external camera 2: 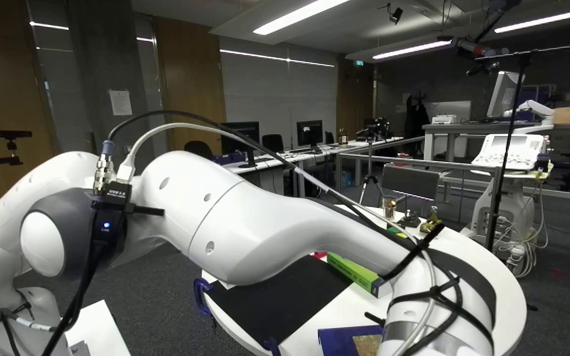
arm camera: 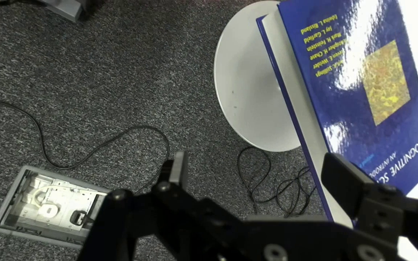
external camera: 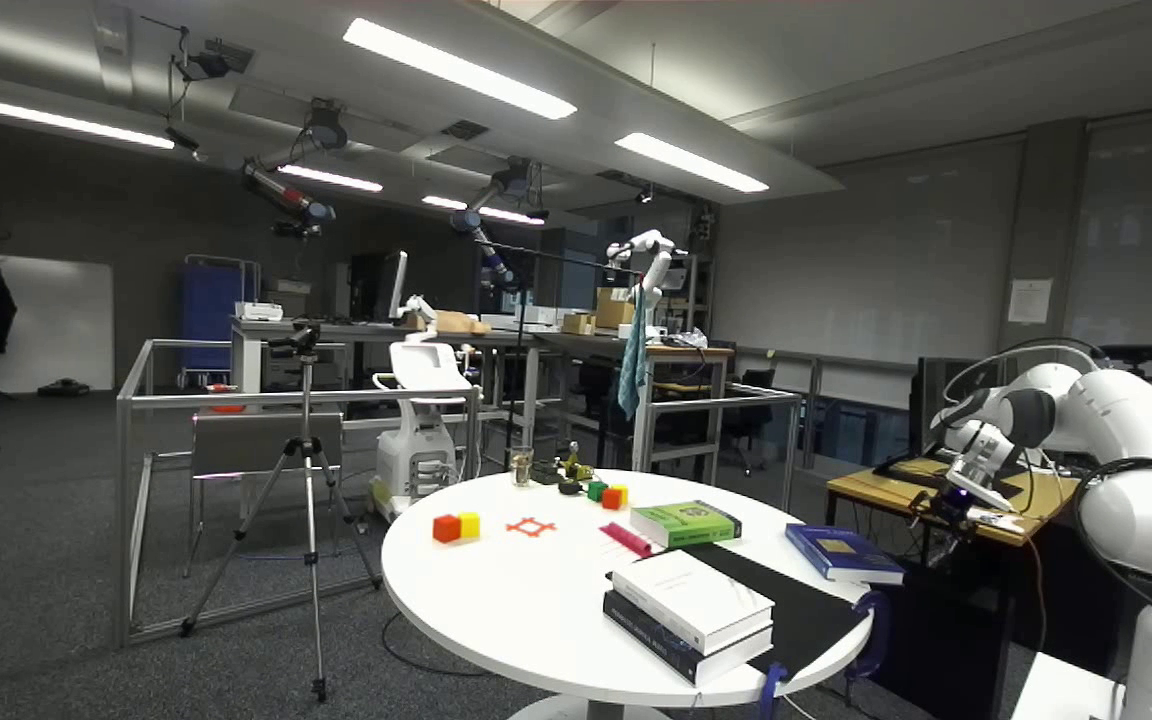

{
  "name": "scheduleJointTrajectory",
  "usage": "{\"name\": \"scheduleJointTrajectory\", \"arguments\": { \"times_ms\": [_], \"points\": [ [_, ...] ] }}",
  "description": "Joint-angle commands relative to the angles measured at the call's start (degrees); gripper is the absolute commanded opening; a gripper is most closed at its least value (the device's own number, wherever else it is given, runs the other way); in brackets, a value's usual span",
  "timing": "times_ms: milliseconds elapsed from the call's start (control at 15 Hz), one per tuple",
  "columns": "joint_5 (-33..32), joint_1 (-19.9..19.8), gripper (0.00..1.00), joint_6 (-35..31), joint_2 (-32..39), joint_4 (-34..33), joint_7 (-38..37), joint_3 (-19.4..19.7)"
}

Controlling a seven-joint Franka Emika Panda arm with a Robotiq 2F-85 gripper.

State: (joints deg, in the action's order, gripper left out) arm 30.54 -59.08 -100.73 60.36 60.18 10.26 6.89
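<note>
The tool [arm camera: 256, 170] stands wide, its two fingers well apart, carpet and the edge of one blue book [arm camera: 350, 90] showing between them; I cannot tell whether it touches the book. The book lies at the rim of the round tabletop [external camera: 476, 590], jutting slightly past it. Beside it spreads one black mat [external camera: 806, 610], two blue clamps [external camera: 774, 690] at its edge. A white book [external camera: 696, 600] lies stacked on a dark book [external camera: 656, 632] by the mat; a green book [external camera: 686, 522] brings the books to four. Next to that is one pink piece [external camera: 626, 540]. Five cubes follow: a green cube [external camera: 596, 491], red cube [external camera: 613, 498] and yellow cube [external camera: 622, 492] grouped together, then a second red cube [external camera: 446, 529] and second yellow cube [external camera: 470, 525] paired. One glass [external camera: 521, 467] stands near the rim. Off the tabletop stands one tripod [external camera: 308, 450]; farther off, two robot arms [external camera: 286, 195] hang from the ceiling.
</note>
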Motion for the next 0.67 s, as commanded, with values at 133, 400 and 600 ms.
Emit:
{"name": "scheduleJointTrajectory", "arguments": {
  "times_ms": [133, 400, 600],
  "points": [
    [2.0, -0.6, 1.00, -5.6, -9.0, 15.3, 10.9, -1.2],
    [6.5, -1.9, 1.00, -6.2, -11.1, 20.7, 19.3, -2.7],
    [7.3, -3.4, 1.00, -7.5, -11.9, 24.1, 22.7, -4.7]
  ]
}}
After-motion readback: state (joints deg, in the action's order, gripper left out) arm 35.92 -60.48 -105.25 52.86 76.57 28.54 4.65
